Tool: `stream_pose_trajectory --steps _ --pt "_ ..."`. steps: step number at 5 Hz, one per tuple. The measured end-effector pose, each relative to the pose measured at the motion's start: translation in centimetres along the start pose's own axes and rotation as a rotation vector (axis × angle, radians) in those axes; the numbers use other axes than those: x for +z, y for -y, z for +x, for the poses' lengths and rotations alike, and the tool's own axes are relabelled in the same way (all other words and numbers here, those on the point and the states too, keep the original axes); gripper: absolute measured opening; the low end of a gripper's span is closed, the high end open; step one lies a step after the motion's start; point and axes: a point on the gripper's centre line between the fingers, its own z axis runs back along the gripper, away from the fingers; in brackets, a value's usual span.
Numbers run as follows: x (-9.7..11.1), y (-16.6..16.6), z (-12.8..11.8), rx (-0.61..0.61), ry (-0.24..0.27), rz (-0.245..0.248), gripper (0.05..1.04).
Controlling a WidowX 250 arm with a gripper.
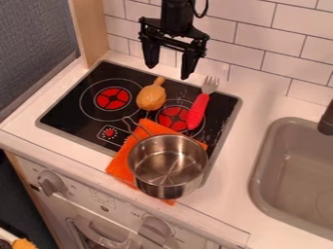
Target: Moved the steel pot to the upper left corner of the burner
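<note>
The steel pot (167,186) sits on the orange cloth (121,162), well apart from and seemingly lower than the wide-open tool (170,68).

We see the flat orange cloth (122,163) partly hidden beneath the round steel pot (168,188). The right edge cuts off the rounded grey sink (286,170) and the black tubular tap (327,121); the bottom edge crops a small orange lump (24,244) (we can't tell what).
</note>
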Motion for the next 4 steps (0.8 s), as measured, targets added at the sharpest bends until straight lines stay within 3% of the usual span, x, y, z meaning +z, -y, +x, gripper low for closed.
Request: stream_pose_trajectory --steps 1,2,4 --pt "-1.2 0.2 -0.2 -0.005 -0.035 -0.003 1.001" --pt "-1.7 3.1 -0.6 -0.101 -0.049 -0.013 1.001" --pt "1.1 9.1 -4.2 -0.294 -0.008 -0.032 1.001"
